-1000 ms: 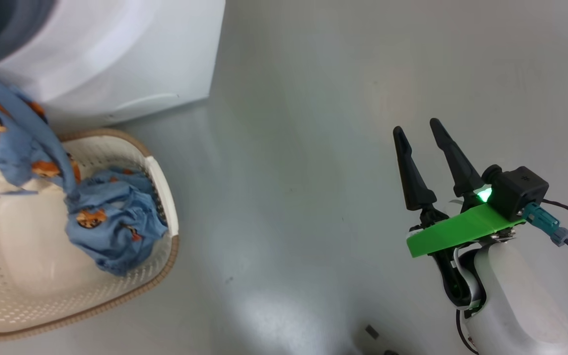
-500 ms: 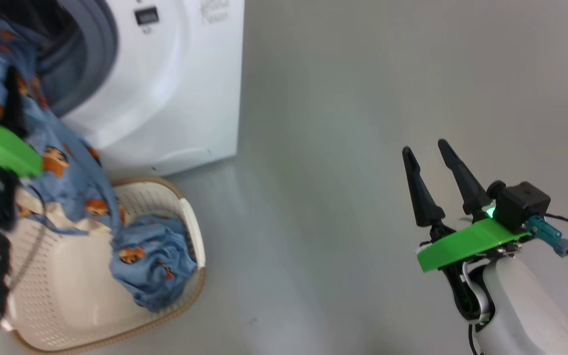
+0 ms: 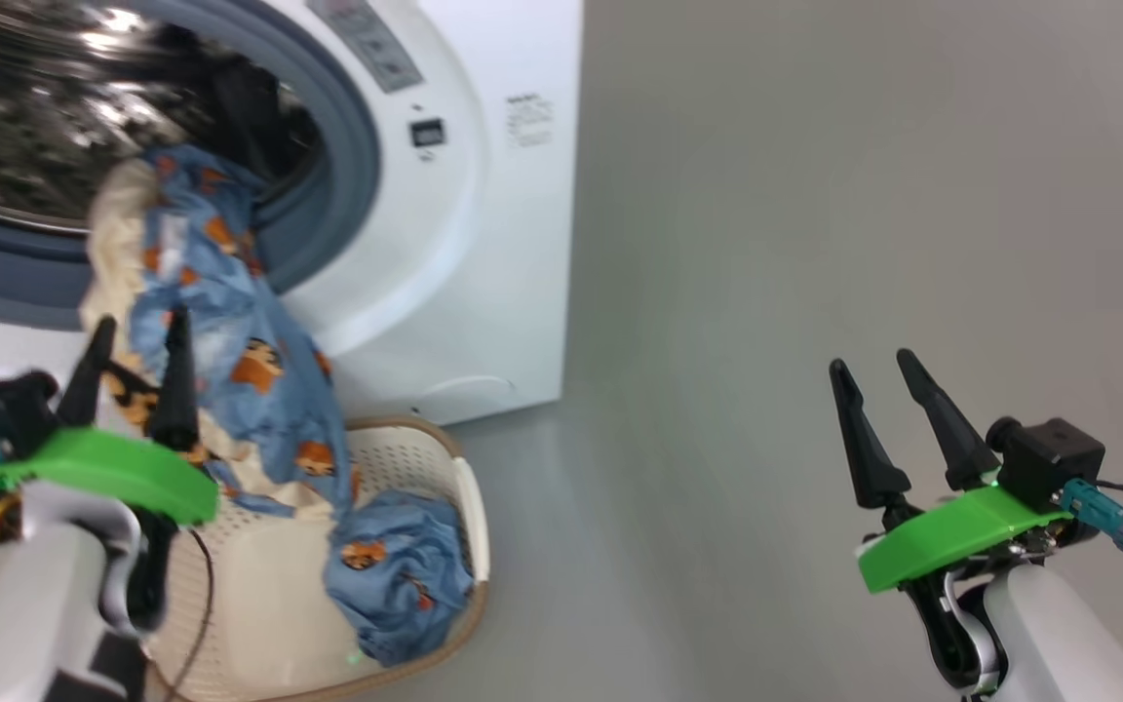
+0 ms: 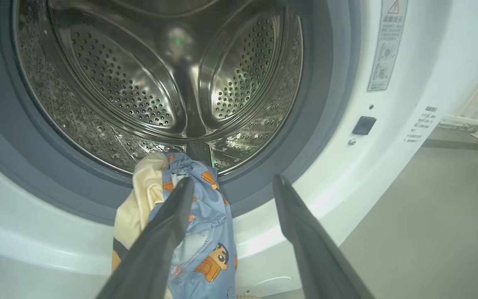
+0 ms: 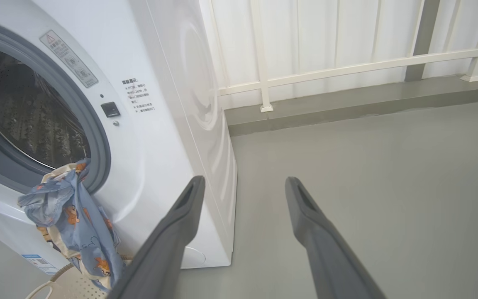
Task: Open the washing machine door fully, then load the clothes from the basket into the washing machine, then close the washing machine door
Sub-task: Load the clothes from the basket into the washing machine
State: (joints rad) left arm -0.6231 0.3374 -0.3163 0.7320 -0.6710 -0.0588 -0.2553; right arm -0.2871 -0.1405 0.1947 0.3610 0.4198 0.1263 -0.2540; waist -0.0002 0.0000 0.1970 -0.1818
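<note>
The washing machine (image 3: pixel 484 244) stands with its steel drum (image 4: pixel 118 83) exposed; its door is out of view. A light blue printed garment with a cream piece (image 3: pixel 250 361) hangs from the grey seal (image 4: pixel 330 83) down to the basket (image 3: pixel 465 487). It also appears in the left wrist view (image 4: pixel 206 249) and the right wrist view (image 5: pixel 73 207). A second blue bundle of clothes (image 3: pixel 396 575) lies in the basket. My left gripper (image 3: pixel 140 320) is open just in front of the hanging garment, its left finger (image 4: pixel 160 232) against the cloth and the gap (image 4: pixel 232 179) empty. Over bare floor, my right gripper (image 3: pixel 869 361) is open and empty.
Grey floor (image 3: pixel 766 292) stretches to the right of the machine. In the right wrist view a white railing (image 5: pixel 347 66) on a raised kerb (image 5: pixel 347 108) runs behind the machine. A thin dark cable (image 3: pixel 201 604) hangs from my left arm over the basket.
The head camera has tilted up toward the machine, bringing in the drum. The blue garment's top is still at the door seal. The right gripper has risen a little.
</note>
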